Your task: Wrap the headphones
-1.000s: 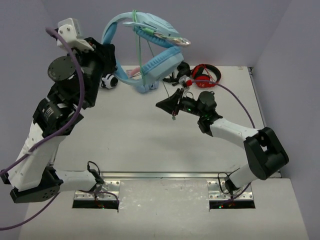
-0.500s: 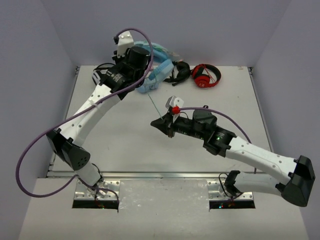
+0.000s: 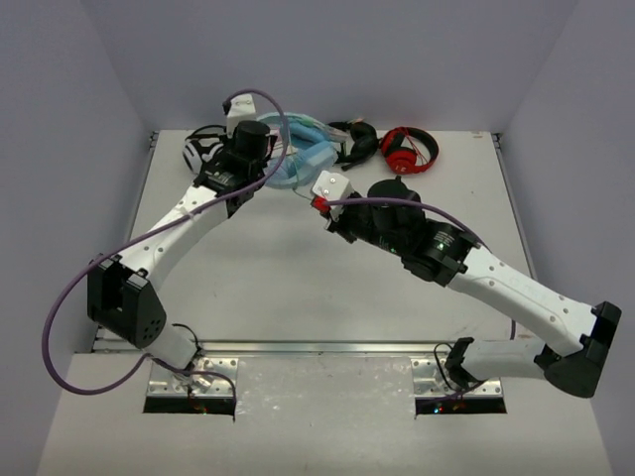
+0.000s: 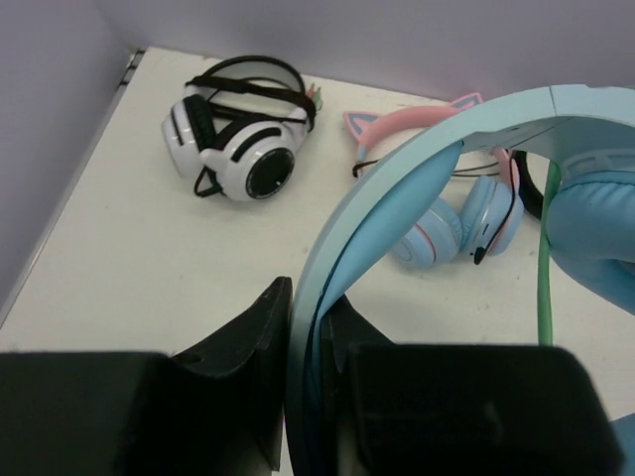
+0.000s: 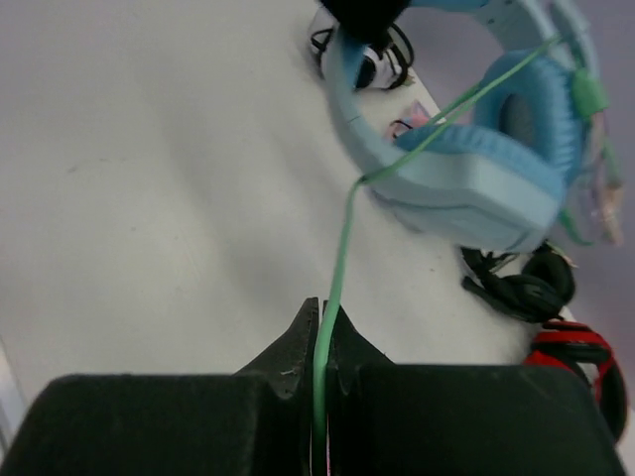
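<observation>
The large light-blue headphones (image 3: 298, 159) are held up over the back of the table, between the two arms. My left gripper (image 4: 308, 309) is shut on their plain blue headband (image 4: 397, 188), which arches up and to the right toward a padded ear cup (image 4: 595, 213). The thin pale-green cable (image 5: 342, 238) runs from the ear cup (image 5: 476, 183) into my right gripper (image 5: 325, 315), which is shut on it just in front of the headphones. In the top view the right wrist (image 3: 329, 193) sits right beside the ear cups.
White-and-black headphones (image 4: 243, 149) lie at the back left. A small blue pair with a pink cat-ear band (image 4: 451, 213) lies behind the headband. Black headphones (image 3: 357, 139) and red headphones (image 3: 409, 149) sit at the back right. Walls close off the table's back and sides.
The left arm brought the headphones down from high in the air but still holds them up over the back of the table. The right gripper moved along the cable, up toward the ear cups.
</observation>
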Robot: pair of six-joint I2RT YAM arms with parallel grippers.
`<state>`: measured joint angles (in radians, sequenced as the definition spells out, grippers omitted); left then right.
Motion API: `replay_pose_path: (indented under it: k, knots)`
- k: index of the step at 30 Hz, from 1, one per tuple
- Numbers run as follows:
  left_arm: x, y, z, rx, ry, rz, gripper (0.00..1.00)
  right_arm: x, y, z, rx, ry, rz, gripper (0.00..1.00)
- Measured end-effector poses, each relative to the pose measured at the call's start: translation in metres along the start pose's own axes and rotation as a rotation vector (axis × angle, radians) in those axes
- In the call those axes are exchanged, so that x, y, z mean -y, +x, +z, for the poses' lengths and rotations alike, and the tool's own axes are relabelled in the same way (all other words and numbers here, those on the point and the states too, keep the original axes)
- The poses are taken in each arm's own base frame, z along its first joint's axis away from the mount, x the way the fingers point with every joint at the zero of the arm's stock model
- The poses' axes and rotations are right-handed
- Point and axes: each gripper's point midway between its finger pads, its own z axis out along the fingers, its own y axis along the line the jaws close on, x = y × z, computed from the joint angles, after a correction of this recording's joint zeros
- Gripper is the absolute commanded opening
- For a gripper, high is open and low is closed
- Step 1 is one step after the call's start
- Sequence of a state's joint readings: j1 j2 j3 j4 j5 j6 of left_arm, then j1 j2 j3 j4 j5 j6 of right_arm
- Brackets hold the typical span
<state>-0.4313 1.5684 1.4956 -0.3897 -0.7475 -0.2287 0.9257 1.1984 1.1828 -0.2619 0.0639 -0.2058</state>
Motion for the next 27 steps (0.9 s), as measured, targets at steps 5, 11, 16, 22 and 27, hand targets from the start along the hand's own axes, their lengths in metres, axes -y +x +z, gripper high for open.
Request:
replay_pose_path:
  k: [5,11,16,22,27]
  knots:
    - [0.020,0.056,-0.009,0.007,0.183,0.132,0.00,0.033,-0.009,0.016,-0.085,0.091,-0.194,0.01]
    - [0.079,0.071,-0.036,0.088,0.422,0.271,0.00,0.074,-0.006,0.038,-0.198,0.165,-0.344,0.03]
    - [0.100,0.074,-0.057,0.148,0.572,0.295,0.01,0.116,0.014,0.029,-0.267,0.236,-0.360,0.01]
    - [0.118,0.064,-0.069,0.200,0.677,0.281,0.00,0.141,0.021,0.022,-0.259,0.303,-0.363,0.09]
    - [0.130,0.079,-0.080,0.180,0.765,0.353,0.00,0.180,0.024,0.002,-0.220,0.428,-0.317,0.15]
